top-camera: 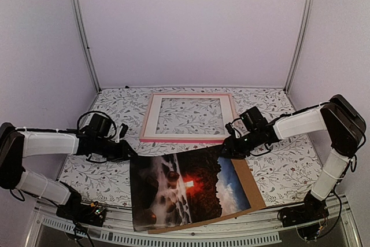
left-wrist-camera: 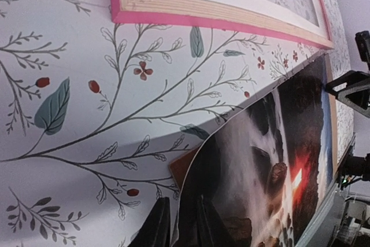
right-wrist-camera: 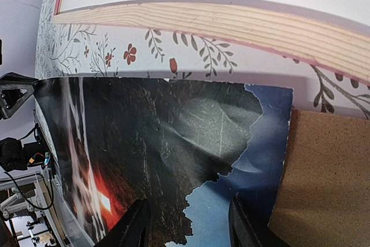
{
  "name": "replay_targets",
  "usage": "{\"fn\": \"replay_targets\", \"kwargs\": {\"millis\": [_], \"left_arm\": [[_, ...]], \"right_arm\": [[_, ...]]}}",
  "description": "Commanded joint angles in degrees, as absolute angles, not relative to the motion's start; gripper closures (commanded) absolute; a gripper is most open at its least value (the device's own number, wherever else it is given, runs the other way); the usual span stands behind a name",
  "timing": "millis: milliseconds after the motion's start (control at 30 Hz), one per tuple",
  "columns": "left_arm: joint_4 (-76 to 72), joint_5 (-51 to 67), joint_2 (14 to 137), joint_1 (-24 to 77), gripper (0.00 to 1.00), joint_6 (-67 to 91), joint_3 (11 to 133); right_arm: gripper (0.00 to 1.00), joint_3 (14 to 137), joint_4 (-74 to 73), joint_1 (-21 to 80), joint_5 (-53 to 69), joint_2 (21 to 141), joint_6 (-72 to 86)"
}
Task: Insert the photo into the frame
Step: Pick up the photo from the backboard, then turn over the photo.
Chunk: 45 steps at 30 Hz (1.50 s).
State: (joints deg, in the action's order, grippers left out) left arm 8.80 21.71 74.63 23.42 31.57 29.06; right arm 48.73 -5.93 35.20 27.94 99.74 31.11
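The photo (top-camera: 188,186), a dark glossy print with a red glow, lies near the table's front edge, partly over a brown backing board (top-camera: 253,190). The pink frame (top-camera: 186,140) lies flat behind it. My left gripper (top-camera: 130,153) is at the photo's far left corner. In the left wrist view that curled, lifted edge of the photo (left-wrist-camera: 254,160) runs between the fingers of my left gripper (left-wrist-camera: 182,225), which stand narrow with a small gap still showing. My right gripper (top-camera: 225,150) is at the far right corner. In its wrist view my right gripper (right-wrist-camera: 189,224) is open over the photo's blue sky (right-wrist-camera: 248,166).
A white mat (top-camera: 151,121) with a rectangular opening lies inside the frame. The backing board (right-wrist-camera: 329,183) sticks out beyond the photo's right side, and its corner (left-wrist-camera: 184,166) shows under the lifted edge. White walls and metal posts close in the flower-patterned tabletop (top-camera: 289,166).
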Motion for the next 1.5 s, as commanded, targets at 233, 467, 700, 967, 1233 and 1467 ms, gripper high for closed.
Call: {"fn": "replay_targets", "kwargs": {"millis": [233, 467, 700, 967, 1233, 1467], "left_arm": [[8.9, 23.8, 72.3, 23.3, 1.0, 30.4, 29.7], [12.6, 24.7, 65.7, 23.3, 1.0, 27.1, 33.8], [16.4, 28.1, 58.5, 23.5, 1.0, 21.1, 40.8], [18.1, 27.0, 57.0, 23.4, 1.0, 16.3, 52.0], [24.3, 14.5, 65.5, 23.4, 1.0, 10.6, 73.7], [24.5, 13.3, 68.5, 25.0, 1.0, 3.4, 84.2]], "right_arm": [[0.47, 48.1, -7.1, 35.5, 28.7, 99.6, 32.5], [0.41, 51.8, -11.6, 35.5, 28.5, 95.5, 32.4], [0.36, 59.6, -21.1, 35.4, 24.3, 91.1, 30.7], [0.3, 69.4, -28.6, 32.0, 21.1, 87.7, 28.8], [0.28, 77.0, -32.3, 26.2, 23.7, 87.2, 26.9], [0.28, 78.2, -33.0, 24.0, 24.6, 88.4, 26.6]]}}
